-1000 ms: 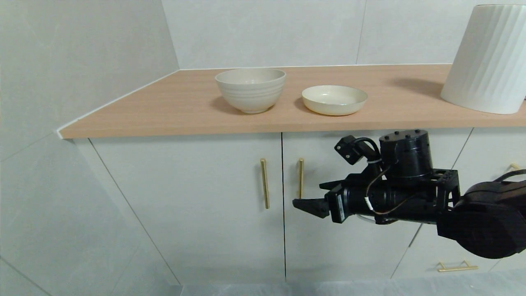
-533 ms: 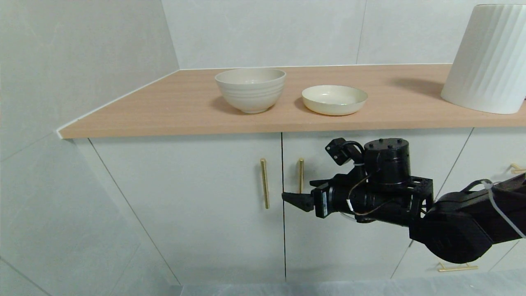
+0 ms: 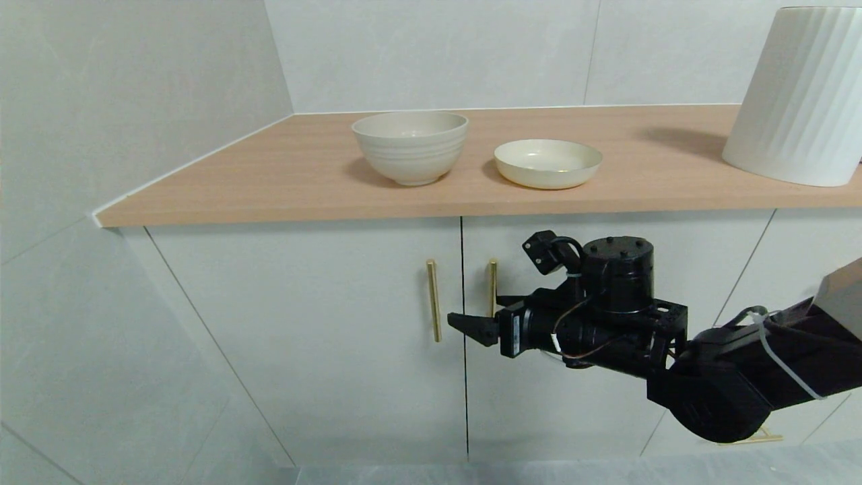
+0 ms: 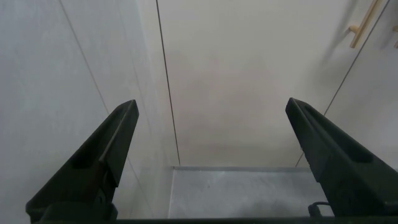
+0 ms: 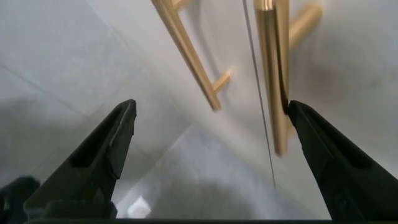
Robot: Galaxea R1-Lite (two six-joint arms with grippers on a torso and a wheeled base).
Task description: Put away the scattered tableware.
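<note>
No writing, number or sign can be read anywhere. The right gripper [image 3: 473, 308] carries a small pale label [image 3: 514, 335] on its side, but any print on it is too small to make out.

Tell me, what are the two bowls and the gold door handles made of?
The deep cream ribbed bowl and shallow pale-yellow dish look like glazed ceramic, though possibly plastic: smooth, softly glossy surfaces. The slim gold bar handles look like brushed metal, from their brassy sheen.
</note>
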